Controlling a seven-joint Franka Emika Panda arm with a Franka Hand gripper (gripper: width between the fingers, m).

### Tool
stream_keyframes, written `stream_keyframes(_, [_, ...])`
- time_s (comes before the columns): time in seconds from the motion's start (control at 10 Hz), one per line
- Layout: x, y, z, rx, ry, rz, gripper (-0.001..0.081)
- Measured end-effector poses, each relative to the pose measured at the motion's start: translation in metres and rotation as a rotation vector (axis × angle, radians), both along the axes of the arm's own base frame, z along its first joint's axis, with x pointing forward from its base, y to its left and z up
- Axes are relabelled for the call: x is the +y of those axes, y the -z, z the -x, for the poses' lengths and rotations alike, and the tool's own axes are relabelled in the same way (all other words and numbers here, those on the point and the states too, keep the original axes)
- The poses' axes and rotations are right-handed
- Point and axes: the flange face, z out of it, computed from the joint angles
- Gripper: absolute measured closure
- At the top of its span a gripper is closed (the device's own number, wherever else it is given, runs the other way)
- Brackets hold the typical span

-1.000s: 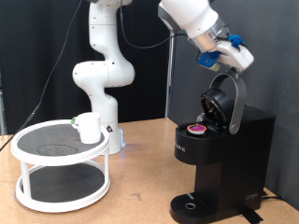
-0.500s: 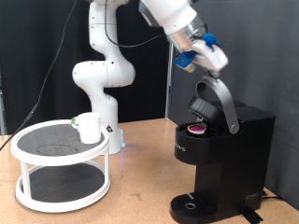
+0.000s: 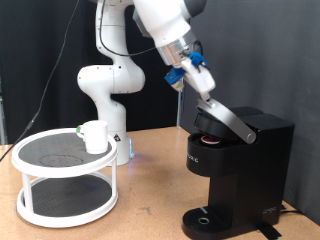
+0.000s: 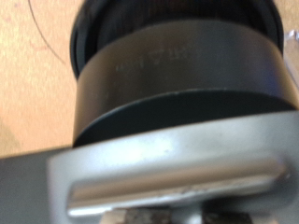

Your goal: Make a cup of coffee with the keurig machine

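Observation:
The keurig machine stands at the exterior view's right, black, with its hinged lid tilted about halfway down over the pod chamber. My gripper is at the upper end of the silver handle arch, touching it. A bit of the dark red pod top still shows under the lid. The wrist view is filled by the black domed lid and the silver handle; my fingertips show at its bottom edge. The white cup stands on the top shelf of a round rack at the exterior view's left, far from the gripper.
The white two-tier round rack sits on the wooden table at the left. The robot's white base stands behind it. A black curtain hangs behind the machine. The round drip base is bare.
My gripper has swung left and down with the handle arch. The lid has gone from fully upright to about half closed, now covering most of the pod.

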Motion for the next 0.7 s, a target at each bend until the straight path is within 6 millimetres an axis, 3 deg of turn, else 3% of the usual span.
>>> stream_keyframes(0.4, [-0.033, 0.051, 0.001, 0.046, 0.053, 0.054, 0.0806])
stream_keyframes(0.7, [-0.045, 0.089, -0.007, 0.045, 0.087, 0.079, 0.0806])
